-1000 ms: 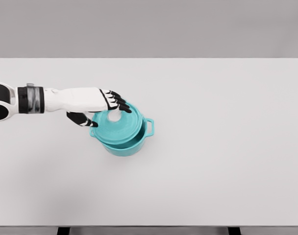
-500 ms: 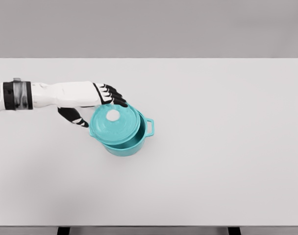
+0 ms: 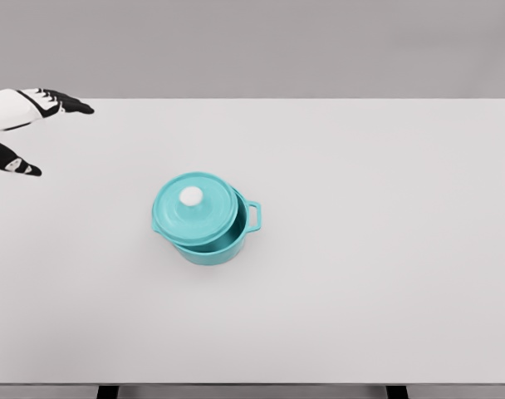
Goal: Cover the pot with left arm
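- A teal pot (image 3: 215, 241) is seen standing on a white table (image 3: 360, 249), left of the table's middle and roughly midway between its near and far edges.
- A teal lid (image 3: 194, 209) is laid on top of the pot, but it is not seated squarely: it is shifted toward the left and far side, so that a crescent of the pot's dark inside is left showing along the right and near rim.
- A small white knob (image 3: 191, 196) is carried at the centre of the lid.
- A looped handle (image 3: 253, 215) is shown on the pot's right side, pointing to the right; a small part of a second handle is glimpsed at the left, just under the lid's edge.
- A soft shadow is cast on the table around the pot's base.
- The left hand (image 3: 24, 133) is found at the far left of the scene, partly cut off by the picture's left edge, well apart from the pot and lid.
- The hand is held wide: its black-tipped fingers (image 3: 66, 104) are stretched out toward the right over the table's far left corner, and the thumb (image 3: 16, 164) is spread away below them, nearer the viewer. Nothing is held in it.
- The table's flat top is bordered at the far side by a plain grey wall (image 3: 252, 46).
- Two dark table legs are just visible at the near edge.
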Motion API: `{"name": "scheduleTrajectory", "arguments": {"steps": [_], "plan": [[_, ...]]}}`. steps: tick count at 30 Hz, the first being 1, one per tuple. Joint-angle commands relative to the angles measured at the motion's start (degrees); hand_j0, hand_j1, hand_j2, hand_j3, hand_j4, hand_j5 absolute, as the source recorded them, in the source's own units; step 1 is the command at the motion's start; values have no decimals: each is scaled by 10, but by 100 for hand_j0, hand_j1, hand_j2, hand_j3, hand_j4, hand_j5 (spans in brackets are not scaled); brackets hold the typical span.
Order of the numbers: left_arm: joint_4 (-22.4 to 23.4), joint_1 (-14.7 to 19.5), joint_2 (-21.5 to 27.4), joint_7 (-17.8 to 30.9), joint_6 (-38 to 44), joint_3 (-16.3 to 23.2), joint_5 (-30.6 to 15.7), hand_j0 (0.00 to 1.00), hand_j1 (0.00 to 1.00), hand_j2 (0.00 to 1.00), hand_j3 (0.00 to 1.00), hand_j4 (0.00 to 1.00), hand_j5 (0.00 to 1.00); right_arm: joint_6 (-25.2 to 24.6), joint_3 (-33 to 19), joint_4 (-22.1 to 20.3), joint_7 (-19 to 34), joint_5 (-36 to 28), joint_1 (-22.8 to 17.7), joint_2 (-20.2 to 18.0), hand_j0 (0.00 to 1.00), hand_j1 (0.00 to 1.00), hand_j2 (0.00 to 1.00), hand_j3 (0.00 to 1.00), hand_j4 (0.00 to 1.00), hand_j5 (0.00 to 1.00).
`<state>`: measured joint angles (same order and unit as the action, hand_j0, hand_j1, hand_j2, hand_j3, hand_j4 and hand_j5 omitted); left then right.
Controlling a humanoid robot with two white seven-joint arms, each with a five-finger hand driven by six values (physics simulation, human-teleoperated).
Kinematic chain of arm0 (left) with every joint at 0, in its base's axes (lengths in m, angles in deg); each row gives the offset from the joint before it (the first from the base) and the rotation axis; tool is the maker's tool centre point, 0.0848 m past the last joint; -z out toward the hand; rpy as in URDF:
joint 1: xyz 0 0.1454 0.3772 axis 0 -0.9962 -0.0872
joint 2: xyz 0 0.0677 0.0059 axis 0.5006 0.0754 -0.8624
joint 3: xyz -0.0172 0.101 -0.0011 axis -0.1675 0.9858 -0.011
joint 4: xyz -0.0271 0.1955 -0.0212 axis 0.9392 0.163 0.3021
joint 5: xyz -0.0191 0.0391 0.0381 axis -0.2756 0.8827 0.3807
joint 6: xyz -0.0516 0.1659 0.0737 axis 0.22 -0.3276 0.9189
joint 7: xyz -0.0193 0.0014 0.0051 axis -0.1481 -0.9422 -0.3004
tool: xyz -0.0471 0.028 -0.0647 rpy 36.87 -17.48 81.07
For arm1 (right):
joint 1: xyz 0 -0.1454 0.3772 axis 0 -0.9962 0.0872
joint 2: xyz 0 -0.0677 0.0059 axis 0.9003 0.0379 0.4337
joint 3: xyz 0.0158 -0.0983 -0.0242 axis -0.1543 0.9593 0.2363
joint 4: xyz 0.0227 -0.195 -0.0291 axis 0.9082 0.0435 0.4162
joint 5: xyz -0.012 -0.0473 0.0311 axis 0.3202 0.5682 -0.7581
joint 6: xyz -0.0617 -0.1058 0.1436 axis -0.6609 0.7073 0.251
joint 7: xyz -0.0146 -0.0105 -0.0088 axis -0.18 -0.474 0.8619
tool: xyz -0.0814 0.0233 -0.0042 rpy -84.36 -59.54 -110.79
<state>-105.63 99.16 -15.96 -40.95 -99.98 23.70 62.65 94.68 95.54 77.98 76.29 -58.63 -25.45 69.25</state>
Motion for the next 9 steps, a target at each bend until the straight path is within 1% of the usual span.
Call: {"name": "scheduleTrajectory", "arguments": {"steps": [1,3,4,7,9], "plan": [[-4,0,-29,0,1,-3,-4,100,100,100,100,100,100,0,0,0,0,0,0,0,100,100,100,100,100,100],[-7,0,-38,0,1,-2,-2,100,100,100,100,100,100,0,0,0,0,0,0,0,100,100,100,100,100,100],[-13,-5,-43,0,1,-2,-2,100,100,100,100,100,100,0,0,0,0,0,0,0,100,100,100,100,100,100],[-22,-17,-43,0,1,-2,-1,100,100,100,100,100,100,0,0,0,0,0,0,0,100,100,100,100,100,100],[-22,-18,-44,0,1,-2,0,100,100,100,100,100,100,0,0,0,0,0,0,0,100,100,100,100,100,100]]}}
